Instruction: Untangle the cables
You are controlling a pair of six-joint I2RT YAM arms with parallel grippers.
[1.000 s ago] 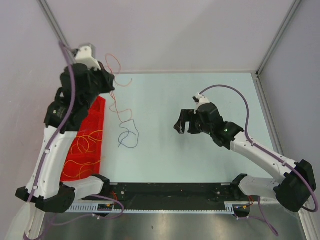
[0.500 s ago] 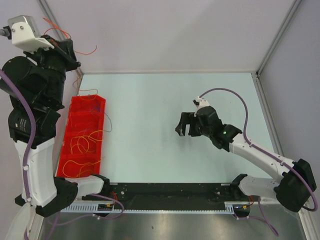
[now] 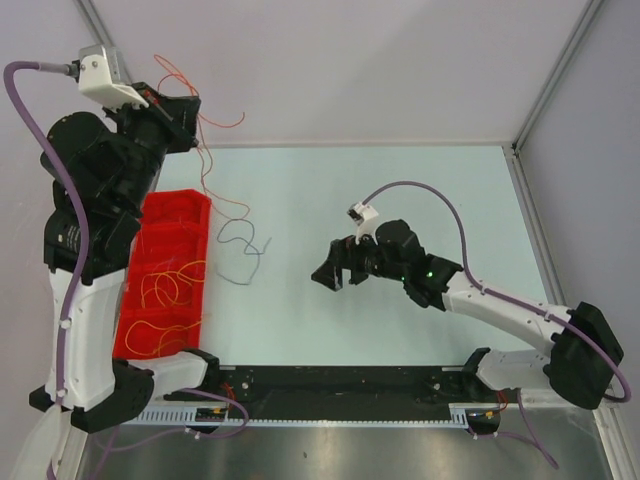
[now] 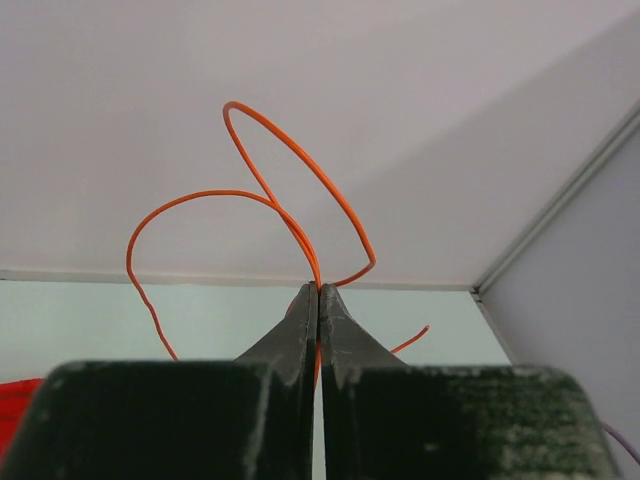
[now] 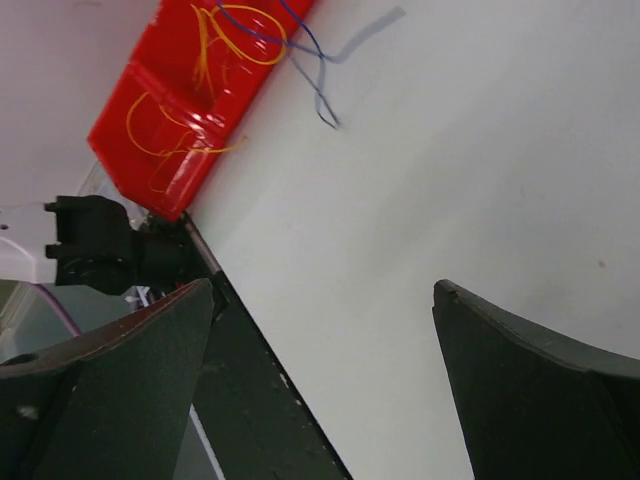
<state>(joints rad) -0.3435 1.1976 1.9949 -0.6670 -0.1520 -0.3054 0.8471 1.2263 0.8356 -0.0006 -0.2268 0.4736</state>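
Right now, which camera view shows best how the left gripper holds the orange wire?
The left wrist view: the left gripper is shut on the orange wire, seen close. In the top view the grip is too small. The right wrist view misses it, showing the red tray.

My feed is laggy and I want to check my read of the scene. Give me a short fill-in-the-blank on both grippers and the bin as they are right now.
1. The left gripper, raised above the table's far left corner, is shut on a cable whose colour is ___.
2. The fingers of the right gripper stand ___, with nothing between them.
3. The bin at the left side of the table, holding more thin cables, is ___ in colour.

Missing words: orange; open; red.
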